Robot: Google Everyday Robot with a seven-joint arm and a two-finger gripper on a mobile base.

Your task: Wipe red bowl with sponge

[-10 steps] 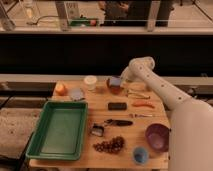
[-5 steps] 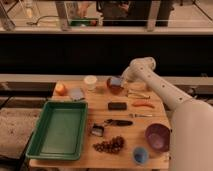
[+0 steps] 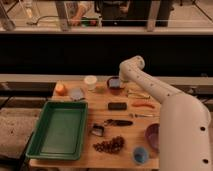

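No legible text, label, brand, number or sign is found on any object. The closed gripper (image 3: 115,82) is positioned over the small round red bowl (image 3: 120,89) at the far edge of the wooden table (image 3: 100,100).

Two bowls (image 3: 152,137), two cups (image 3: 90,82), one tray (image 3: 65,103) and one block (image 3: 117,106) are sitting out, one gripper (image 3: 114,81) hovering at the red bowl (image 3: 117,87).

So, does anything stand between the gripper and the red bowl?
Nothing visible does. The gripper, shut on the sponge, is right at the red bowl; the white cup stands apart, off to one side.
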